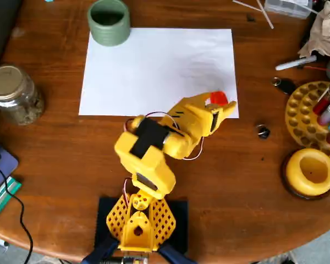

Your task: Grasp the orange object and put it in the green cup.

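One yellow robot arm (154, 148) fills the middle of the overhead view. Its holey yellow base (138, 217) sits at the bottom edge of the round brown tabletop (66, 181), on a dark mat (179, 212). From there the arm bends up and reaches to the right.

At the end of the arm is the claw (224, 104). It lies over the lower right corner of a big white sheet of paper (154, 69). The orange object (218, 98) peeks out right at the tip of the claw, touching it. Only a small bit of orange shows, because the yellow claw hides the rest. I cannot tell if the claw is squeezed around it or loose.

To the right of the arm, a yellow ring-shaped bowl (311, 171) sits near the edge of the tabletop. Just above it is a yellow tray with round holes (301, 113), and some pens stand in it. A small dark bit (263, 131) lies between the claw and the tray.

On the left side stands a glass jar (14, 93) with a metal lid.

Farthest away, at the top, is the green cup (108, 21). It stands upright on the top left corner of the paper, well apart from the claw and the orange object. Its inside looks dark.
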`<state>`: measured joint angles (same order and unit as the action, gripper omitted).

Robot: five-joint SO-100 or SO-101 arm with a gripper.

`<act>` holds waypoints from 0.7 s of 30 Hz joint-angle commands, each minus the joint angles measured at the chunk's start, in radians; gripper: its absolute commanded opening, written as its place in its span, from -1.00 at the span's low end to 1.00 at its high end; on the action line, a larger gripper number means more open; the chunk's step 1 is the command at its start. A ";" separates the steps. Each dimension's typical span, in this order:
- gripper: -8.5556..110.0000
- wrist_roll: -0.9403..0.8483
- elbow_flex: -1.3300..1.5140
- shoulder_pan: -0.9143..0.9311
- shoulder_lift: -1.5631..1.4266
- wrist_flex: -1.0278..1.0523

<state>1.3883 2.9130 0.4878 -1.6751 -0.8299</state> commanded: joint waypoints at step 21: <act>-0.86 -0.018 -0.054 0.021 0.138 -0.133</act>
<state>1.3775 2.8747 0.5216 -1.5094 -0.9465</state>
